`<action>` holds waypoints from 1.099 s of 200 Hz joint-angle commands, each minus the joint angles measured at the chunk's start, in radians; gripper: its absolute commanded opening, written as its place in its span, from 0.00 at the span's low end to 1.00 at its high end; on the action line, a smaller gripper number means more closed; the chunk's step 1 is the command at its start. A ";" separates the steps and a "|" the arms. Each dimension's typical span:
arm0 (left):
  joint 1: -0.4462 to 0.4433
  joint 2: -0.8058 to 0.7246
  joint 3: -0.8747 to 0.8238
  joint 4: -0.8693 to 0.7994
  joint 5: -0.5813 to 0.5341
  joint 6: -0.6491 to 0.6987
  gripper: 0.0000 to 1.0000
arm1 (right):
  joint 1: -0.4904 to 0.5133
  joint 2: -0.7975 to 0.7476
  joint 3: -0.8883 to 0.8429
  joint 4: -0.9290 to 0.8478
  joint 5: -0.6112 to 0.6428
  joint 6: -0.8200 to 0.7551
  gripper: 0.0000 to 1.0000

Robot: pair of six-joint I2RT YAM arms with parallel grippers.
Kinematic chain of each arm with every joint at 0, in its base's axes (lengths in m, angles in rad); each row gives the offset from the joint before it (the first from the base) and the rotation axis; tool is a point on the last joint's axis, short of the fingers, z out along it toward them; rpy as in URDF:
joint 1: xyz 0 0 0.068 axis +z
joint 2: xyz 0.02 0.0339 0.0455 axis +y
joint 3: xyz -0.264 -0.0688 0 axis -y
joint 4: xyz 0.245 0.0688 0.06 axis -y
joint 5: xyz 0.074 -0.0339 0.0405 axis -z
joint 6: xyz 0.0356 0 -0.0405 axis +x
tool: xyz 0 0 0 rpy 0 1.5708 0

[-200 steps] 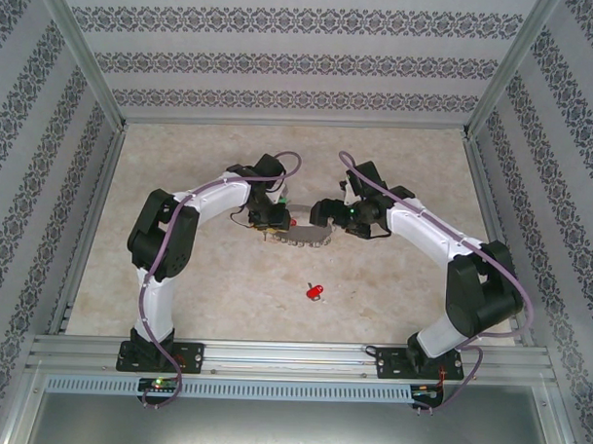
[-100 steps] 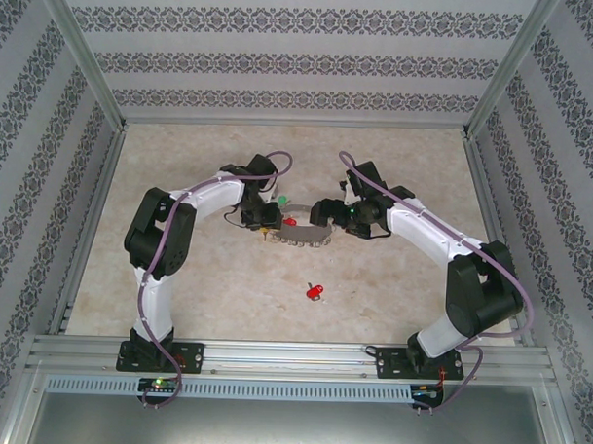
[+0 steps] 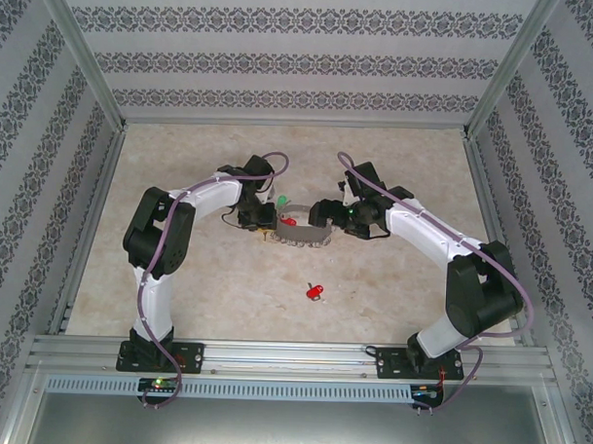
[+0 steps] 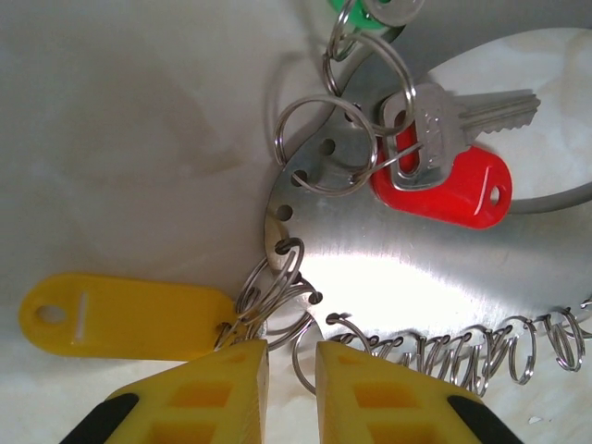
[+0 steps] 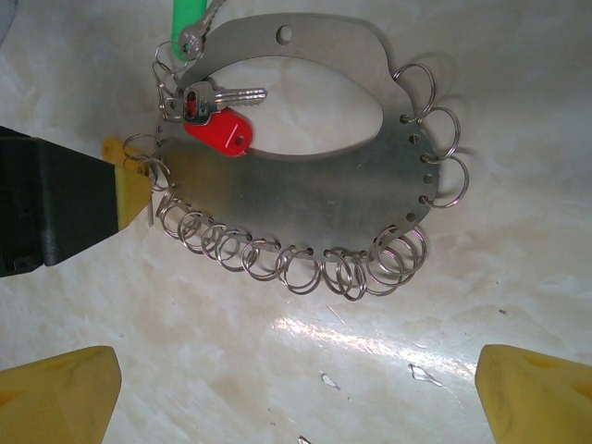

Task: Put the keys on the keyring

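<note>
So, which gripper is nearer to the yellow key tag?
Left. The left gripper has its fingers right beside the yellow key tag, at its ring. The right gripper stands open at the other end of the keyring, apart from it.

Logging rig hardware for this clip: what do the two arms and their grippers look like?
Both the left arm and right arm have white links, black joint housings and a purple cable along each. The left gripper and right gripper carry blocky yellow fingers on black bodies.
</note>
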 commanded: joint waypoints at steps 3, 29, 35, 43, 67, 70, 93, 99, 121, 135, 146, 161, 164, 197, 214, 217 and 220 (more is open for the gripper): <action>0.016 -0.050 -0.012 0.015 -0.018 -0.014 0.21 | 0.013 -0.020 0.000 -0.009 0.019 0.013 0.98; 0.017 -0.052 0.001 -0.002 -0.037 0.003 0.23 | 0.016 -0.017 0.003 -0.008 0.020 0.014 0.98; 0.018 -0.052 0.001 -0.005 -0.044 0.008 0.24 | 0.016 -0.017 0.002 -0.007 0.020 0.016 0.98; 0.018 -0.050 0.003 -0.008 -0.050 0.011 0.25 | 0.016 -0.016 0.004 -0.007 0.020 0.014 0.98; 0.017 -0.045 0.003 -0.008 -0.056 0.020 0.26 | 0.019 -0.011 0.010 -0.009 0.021 0.015 0.98; 0.017 -0.043 0.004 -0.008 -0.057 0.021 0.26 | 0.019 -0.011 0.011 -0.009 0.021 0.014 0.98; 0.014 -0.029 0.006 -0.001 -0.041 0.025 0.26 | 0.019 -0.008 0.014 -0.009 0.021 0.016 0.98; 0.014 -0.026 0.008 -0.001 -0.038 0.025 0.26 | 0.019 -0.009 0.014 -0.010 0.021 0.015 0.98; 0.007 -0.019 0.015 -0.001 -0.039 0.026 0.26 | 0.020 -0.010 0.014 -0.013 0.026 0.015 0.98; 0.005 -0.013 0.016 0.002 -0.042 0.026 0.26 | 0.020 -0.011 0.013 -0.013 0.027 0.014 0.98; 0.003 -0.008 0.018 0.004 -0.046 0.029 0.26 | 0.020 -0.013 0.014 -0.015 0.028 0.014 0.98; 0.001 0.000 0.018 0.008 -0.048 0.034 0.26 | 0.020 -0.013 0.015 -0.015 0.029 0.015 0.98; -0.001 0.001 0.018 0.008 -0.049 0.036 0.26 | 0.020 -0.013 0.015 -0.015 0.029 0.015 0.98; -0.021 -0.002 -0.003 0.045 -0.098 0.064 0.26 | 0.020 -0.015 0.016 -0.017 0.031 0.015 0.98; -0.031 -0.007 -0.029 0.081 -0.123 0.067 0.26 | 0.020 -0.015 0.019 -0.019 0.033 0.016 0.98; -0.033 -0.007 -0.034 0.086 -0.125 0.067 0.26 | 0.020 -0.015 0.019 -0.019 0.033 0.015 0.98; -0.033 -0.008 -0.038 0.092 -0.128 0.065 0.26 | 0.020 -0.015 0.019 -0.020 0.033 0.014 0.98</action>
